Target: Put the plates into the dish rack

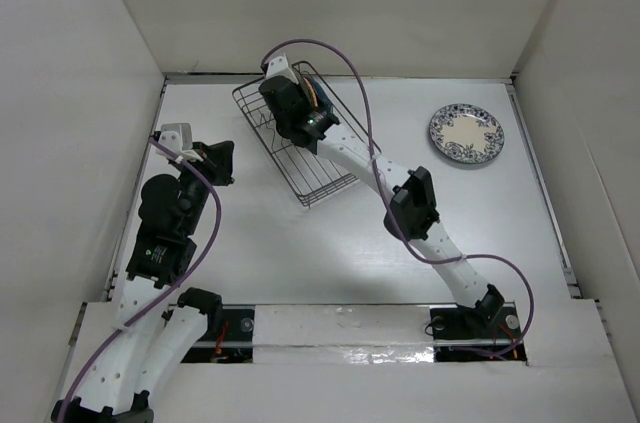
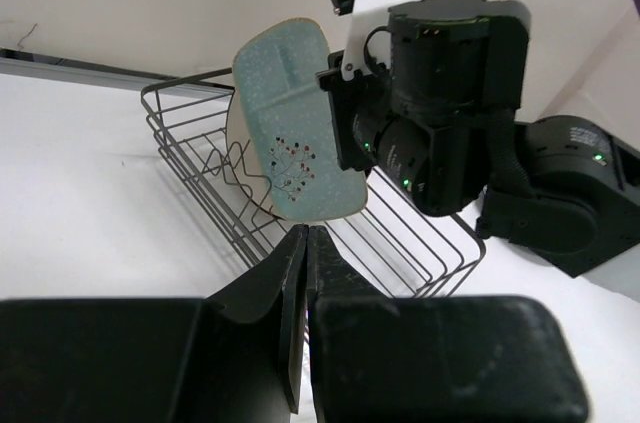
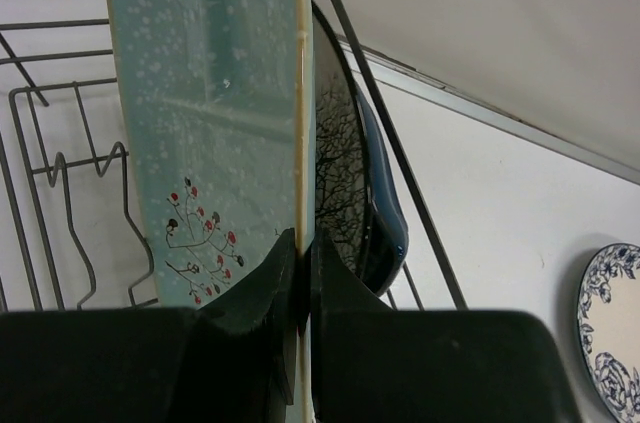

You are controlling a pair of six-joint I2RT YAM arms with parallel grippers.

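Observation:
The dish rack (image 1: 322, 181) of dark wire stands at the back of the table. My right gripper (image 3: 303, 239) is shut on the rim of the pale green plate (image 3: 200, 113), holding it upright on edge inside the rack (image 3: 55, 178). Just behind it stand a plate with a black branch pattern (image 3: 335, 158) and the dark blue plate (image 3: 385, 208). The white plate with the blue floral rim (image 1: 467, 135) lies flat at the right. My left gripper (image 2: 305, 238) is shut on nothing, short of the rack (image 2: 420, 243), facing the green plate (image 2: 295, 123).
White walls enclose the table on three sides. The right arm (image 1: 400, 193) stretches diagonally across the middle from its base. The left arm (image 1: 165, 223) stays folded by the left wall. Bare table lies between the rack and the floral plate (image 3: 612, 333).

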